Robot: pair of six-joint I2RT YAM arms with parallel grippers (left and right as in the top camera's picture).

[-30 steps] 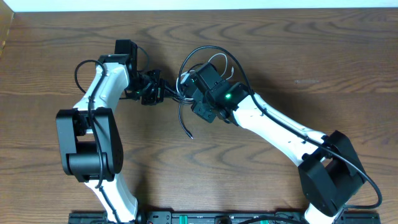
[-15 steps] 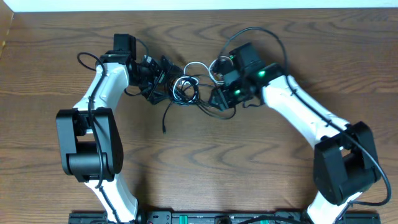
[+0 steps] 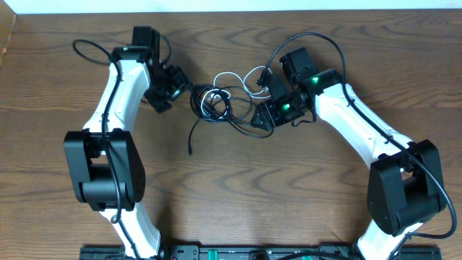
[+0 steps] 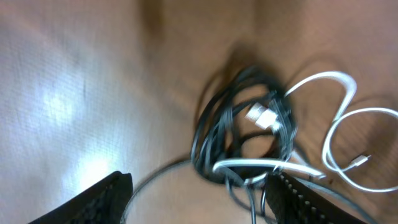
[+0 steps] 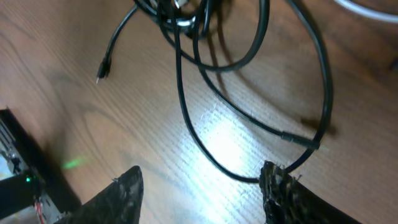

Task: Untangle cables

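Observation:
The cables (image 3: 211, 102) lie in a knot on the wooden table (image 3: 238, 188) between my two arms. Black cords are coiled together, and a white cord (image 3: 245, 78) loops out to the right. One black tail runs down to a small plug (image 3: 190, 152). My left gripper (image 3: 177, 84) stands open just left of the knot and holds nothing. In the left wrist view the black coil (image 4: 242, 124) and white cord (image 4: 339, 118) lie ahead of the left gripper (image 4: 199, 205). My right gripper (image 3: 261, 115) is open at the knot's right side. A black loop (image 5: 205, 118) runs against its right fingertip (image 5: 283, 186).
A thick black wire (image 3: 317, 40) arcs above the right arm, and another (image 3: 90, 47) loops by the left arm. The table's far edge (image 3: 231, 10) runs along the top. The black base rail (image 3: 231, 253) sits at the near edge.
The left gripper opened, let go of the knot and pulled back up and left. The right arm swung right, leaving the knot bunched on the table.

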